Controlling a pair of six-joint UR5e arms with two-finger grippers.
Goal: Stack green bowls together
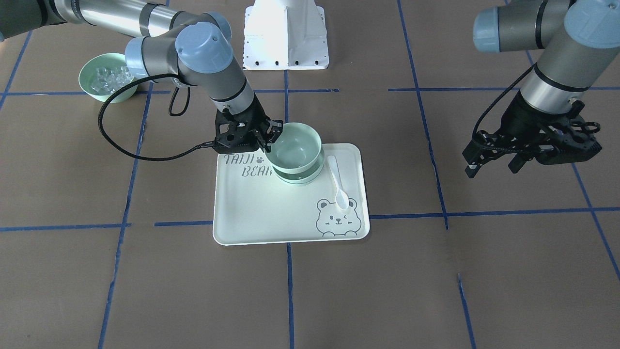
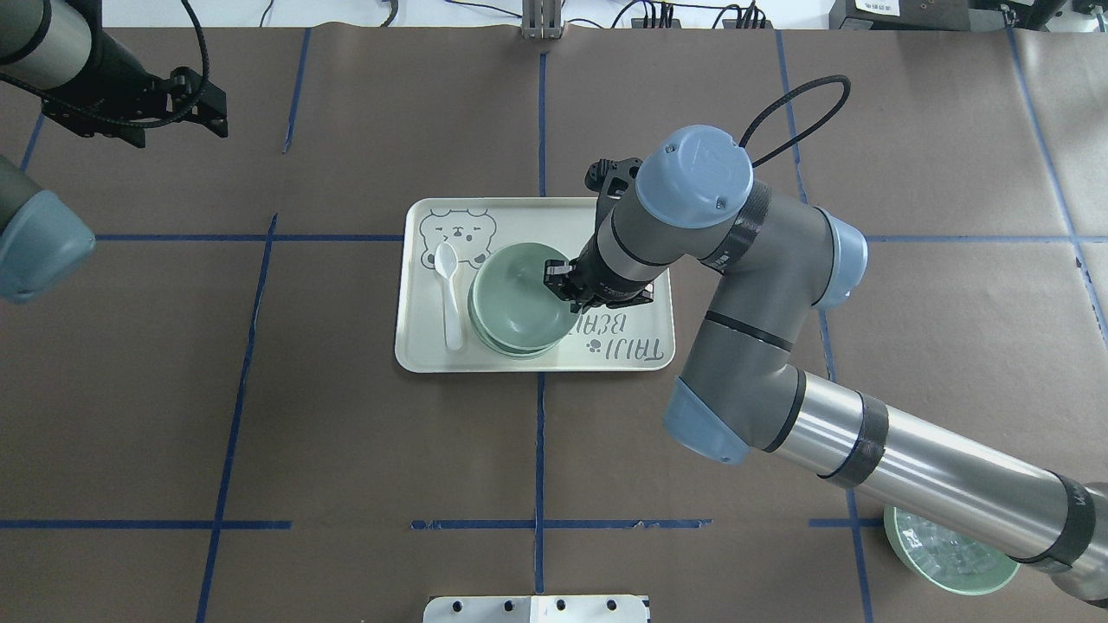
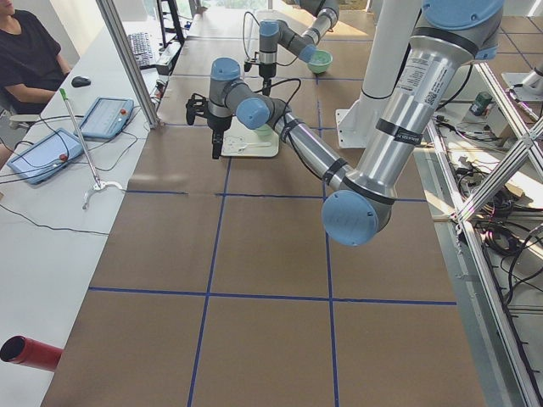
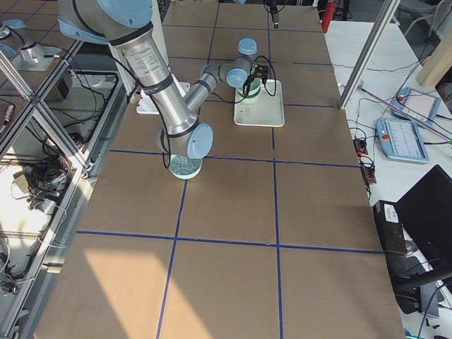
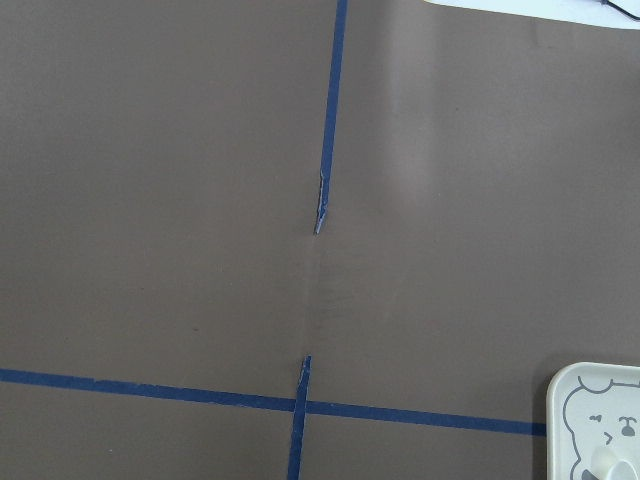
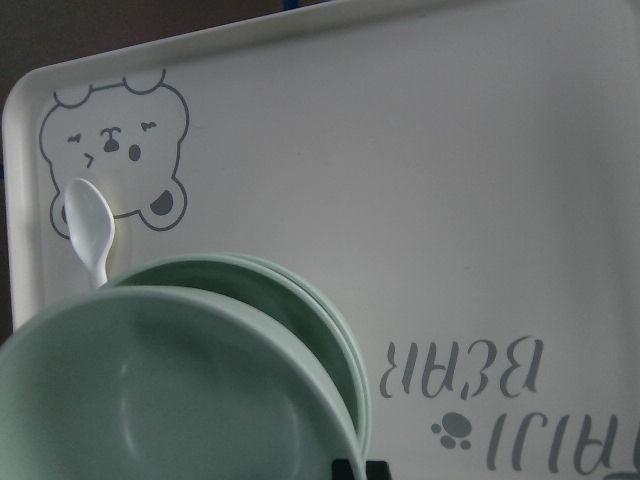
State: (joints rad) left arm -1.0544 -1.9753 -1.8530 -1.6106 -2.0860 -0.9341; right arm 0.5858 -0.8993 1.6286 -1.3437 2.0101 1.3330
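Observation:
Three pale green bowls are together on the bear-print tray point(image 1: 252, 213). The top green bowl point(image 1: 294, 149) sits high over the two nested green bowls point(image 1: 304, 177) under it; I cannot tell whether it rests fully in them. My right gripper point(image 1: 269, 137) is shut on the top bowl's rim on the robot's right side. The same shows in the overhead view, with gripper point(image 2: 560, 283) on bowl point(image 2: 518, 298). In the right wrist view the top bowl point(image 6: 170, 400) fills the lower left above the lower bowls' rim point(image 6: 335, 330). My left gripper point(image 1: 491, 166) hovers open and empty, far from the tray.
A white spoon point(image 1: 337, 182) lies on the tray beside the bowls, near the bear print. A green bowl with clear cubes point(image 1: 104, 77) stands near the right arm's base. The white robot base point(image 1: 286, 34) is behind the tray. The tray's corner point(image 5: 600, 410) shows in the left wrist view.

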